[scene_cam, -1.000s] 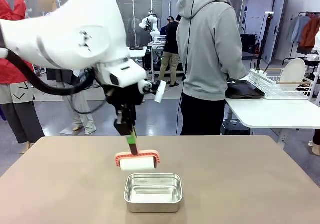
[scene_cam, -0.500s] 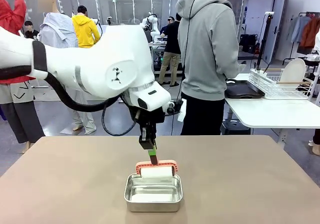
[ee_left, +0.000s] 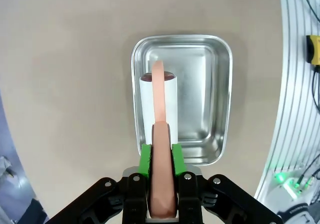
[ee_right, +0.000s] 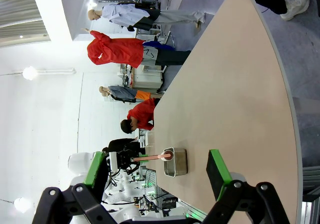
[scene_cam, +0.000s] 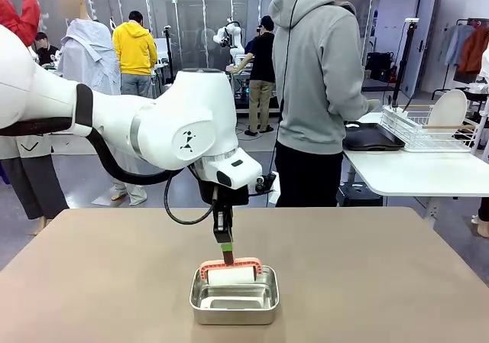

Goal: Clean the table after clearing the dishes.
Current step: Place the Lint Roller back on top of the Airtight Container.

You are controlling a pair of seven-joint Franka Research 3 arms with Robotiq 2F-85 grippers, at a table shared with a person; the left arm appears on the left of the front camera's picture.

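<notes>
My left gripper (scene_cam: 226,250) (ee_left: 161,151) is shut on the pink handle of a lint roller (scene_cam: 231,274) (ee_left: 157,99). The roller's white roll hangs inside the rim of a rectangular steel pan (scene_cam: 197,301) (ee_left: 220,84), along its side. The pan rests near the front middle of the brown table (scene_cam: 382,282) (ee_left: 65,84). One of the dishes, a white plate (scene_cam: 451,108), stands in a wire rack on the white side table, beside a dark tray (scene_cam: 373,137). My right gripper (ee_right: 156,169) is open and holds nothing, high off the table's (ee_right: 225,94) side, with the pan (ee_right: 175,163) far off.
A person in a grey hoodie (scene_cam: 317,76) stands at the far side, turned toward the white side table (scene_cam: 412,171). Other people stand farther back. Bare brown tabletop lies left and right of the pan.
My left arm has swung right and lowered. The roller moved from above the tabletop behind the pan's left corner into the pan. The right gripper stays open.
</notes>
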